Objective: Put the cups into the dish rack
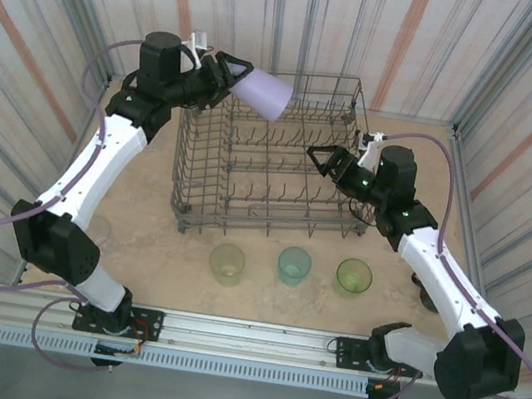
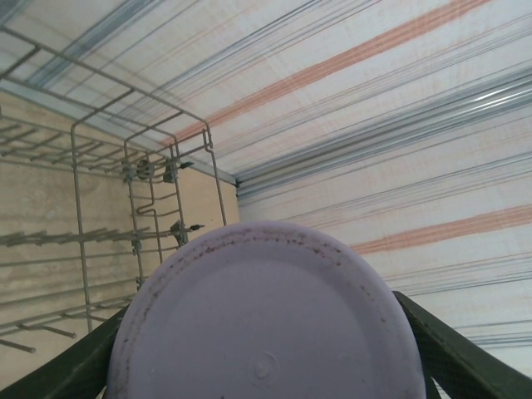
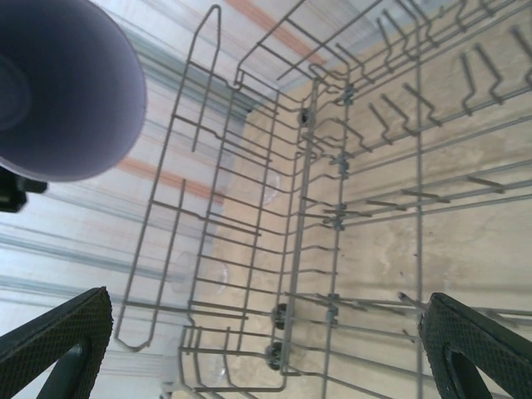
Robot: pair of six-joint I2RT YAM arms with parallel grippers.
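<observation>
Three cups stand in a row on the bench [image 1: 143, 205] just in front of the rack [image 1: 250, 172]: from left to right, a yellow-green cup [image 1: 229, 263], a teal cup [image 1: 294, 265] and a second yellow-green cup [image 1: 354, 275].

Behind them, the right tool [image 1: 319, 157] hangs over the rack's right side with its jaws spread wide, holding nothing. Its wrist view shows the fingers [image 3: 62, 337] at the two bottom corners, with tines and bench between them.

Farthest back, the left tool [image 1: 236, 78] grips the lavender cup [image 1: 265, 94] at the rack's far left corner, above the rim. The cup's long axis lies near horizontal, with the base toward the tool and the wider mouth pointing right.

The top view gives this side profile. The left wrist view shows the flat round base end-on, with a dark finger [image 2: 453, 357] at each side. The right wrist view shows the cup from the opposite end, as a round outline at upper left beyond the rack's wires.
</observation>
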